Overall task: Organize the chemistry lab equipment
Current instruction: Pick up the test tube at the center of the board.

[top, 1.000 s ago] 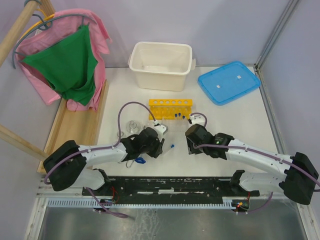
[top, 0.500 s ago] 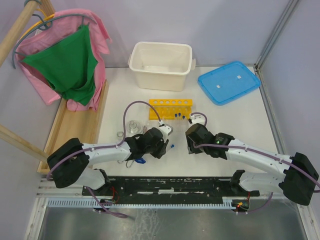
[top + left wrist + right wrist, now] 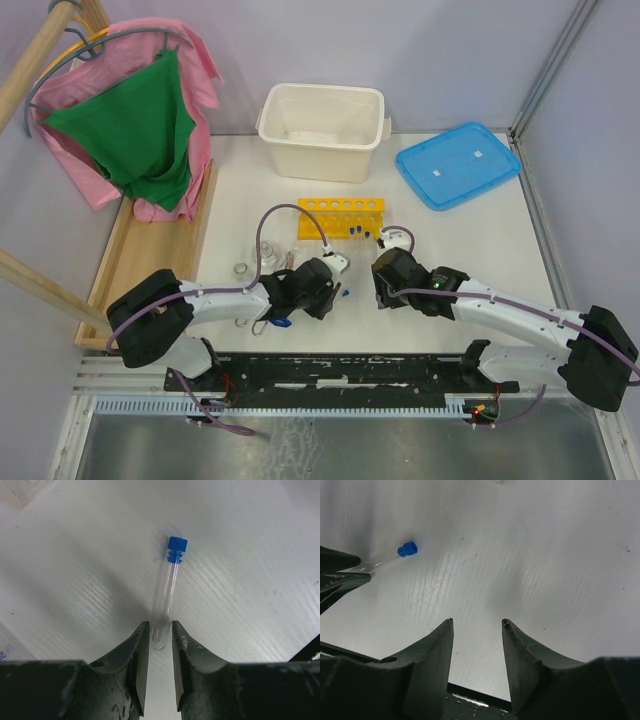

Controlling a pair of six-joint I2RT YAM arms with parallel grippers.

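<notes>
Left tool (image 3: 160,625): on the near side of the yellow rack (image 3: 341,215), low over the table (image 3: 480,230). Its jaws stand narrowly apart around only the rounded end of the tube (image 3: 166,587). A sliver of gap shows on each side, so as far as I can see nothing is clamped.
Tube: blue-capped and lying flat on the rack's near side, apart from it, cap pointing away from the left tool.
Right tool (image 3: 477,622): near side of the rack, toward its right end. Jaws wide apart, holding nothing, facing the tube.
Slip risk: a pinch this close to the rounded tip may squirt the tube forward or let the capped end sag. A loose tube would roll.
Crowding risk: both tools sit close by the tube, so a sweep by either could strike the other.
Glass flasks (image 3: 266,250): off the rack's near-left corner, close to the left arm; a swing of that arm could tip them.
Rack front: blue caps show at its near-right edge. I cannot tell whether they are seated.
Open room: bare table right of the rack; a strip beyond it before the white tub (image 3: 322,155).
Edges: blue lid (image 3: 458,165) far right of the rack, by the table's corner.
</notes>
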